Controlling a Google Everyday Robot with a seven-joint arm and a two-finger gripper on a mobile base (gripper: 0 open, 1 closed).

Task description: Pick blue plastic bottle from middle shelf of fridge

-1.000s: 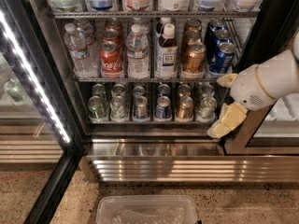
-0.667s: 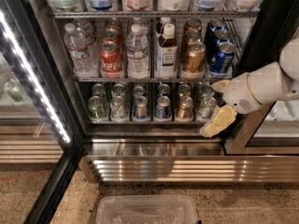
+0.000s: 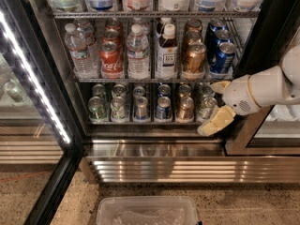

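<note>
The blue plastic bottle [image 3: 167,53] stands upright on the middle shelf [image 3: 140,80] of the fridge [image 3: 265,27]. It holds dark liquid and has a white cap and a white label with a navy panel. A clear water bottle is on its left and gold cans are on its right. My gripper [image 3: 213,104] is at the right of the open fridge, in front of the small cans on the tier below. It is lower than the bottle and to its right. It is open and empty, with one cream finger above and one below.
Water bottles [image 3: 78,50], red cola cans [image 3: 110,59], gold cans [image 3: 193,57] and blue cans [image 3: 222,56] share the middle shelf. The open glass door with its LED strip [image 3: 33,78] is at the left. A clear plastic bin [image 3: 146,211] sits on the floor below the steel grille [image 3: 154,168].
My gripper has moved a little to the left, closer to the shelf's right end. Nothing on the shelves has moved.
</note>
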